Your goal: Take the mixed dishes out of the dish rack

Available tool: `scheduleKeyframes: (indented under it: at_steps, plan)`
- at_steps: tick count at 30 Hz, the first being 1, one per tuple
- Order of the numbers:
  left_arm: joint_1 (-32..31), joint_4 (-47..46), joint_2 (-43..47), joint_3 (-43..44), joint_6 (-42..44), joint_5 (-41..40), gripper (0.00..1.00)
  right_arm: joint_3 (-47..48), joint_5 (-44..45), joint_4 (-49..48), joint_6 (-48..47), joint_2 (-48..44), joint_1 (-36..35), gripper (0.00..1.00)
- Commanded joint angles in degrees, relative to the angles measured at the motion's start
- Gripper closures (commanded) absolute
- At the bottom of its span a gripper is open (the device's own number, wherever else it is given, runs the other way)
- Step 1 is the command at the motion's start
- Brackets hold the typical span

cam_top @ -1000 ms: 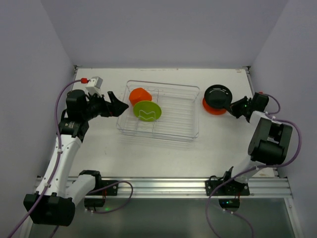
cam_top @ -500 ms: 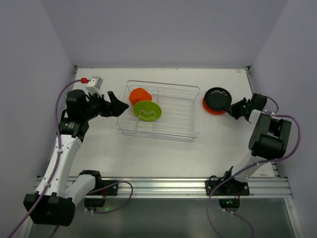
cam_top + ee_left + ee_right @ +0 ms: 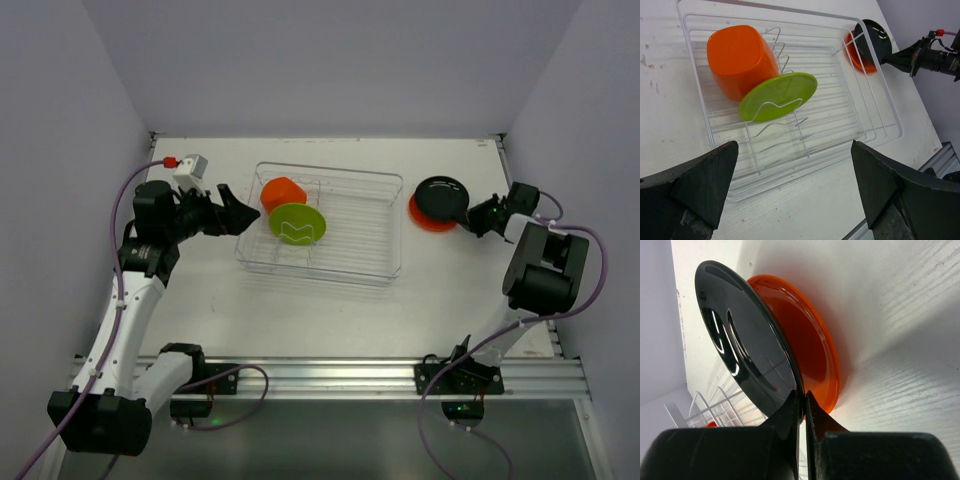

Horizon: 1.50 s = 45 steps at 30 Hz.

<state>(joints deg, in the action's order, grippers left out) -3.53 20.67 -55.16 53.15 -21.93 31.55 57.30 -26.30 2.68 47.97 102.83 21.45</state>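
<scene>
The dish rack [image 3: 362, 238] stands mid-table with an orange cup [image 3: 283, 192] on its side and a lime-green plate [image 3: 297, 223] leaning in the wire dividers. My left gripper [image 3: 235, 212] hovers open at the rack's left end, holding nothing. From the left wrist I see the cup [image 3: 740, 60] and green plate [image 3: 777, 95] beyond the open gripper [image 3: 794, 150]. To the right of the rack, my right gripper [image 3: 470, 222] is shut on the rim of a black plate [image 3: 441, 198], tilted on edge over an orange plate [image 3: 425, 220]. The right wrist view shows the gripper [image 3: 802, 400] pinching the black plate [image 3: 740, 340] before the orange plate [image 3: 812, 355].
Grey walls close in the table on the left, back and right. An aluminium rail [image 3: 350, 375] runs along the near edge by both arm bases. A small white box with a red cap [image 3: 188, 166] sits on the left arm's wrist.
The right wrist has shifted slightly down and turned, and the black plate has tipped a little with it. The left arm and the rack's contents have not moved.
</scene>
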Motion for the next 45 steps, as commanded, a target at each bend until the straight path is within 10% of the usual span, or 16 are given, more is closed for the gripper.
scheduleKeyframes:
  at_steps: [1, 45]
  plan:
    - [-0.4, -1.6, 0.8, 0.0, 0.0, 1.3, 0.00, 3.0, -0.1, 1.8, 0.4, 0.8, 0.2, 1.00]
    - [-0.4, -1.7, 1.0, 0.0, -0.1, 1.4, 0.00, 5.9, -6.0, 9.6, -4.4, 2.6, 0.0, 0.64]
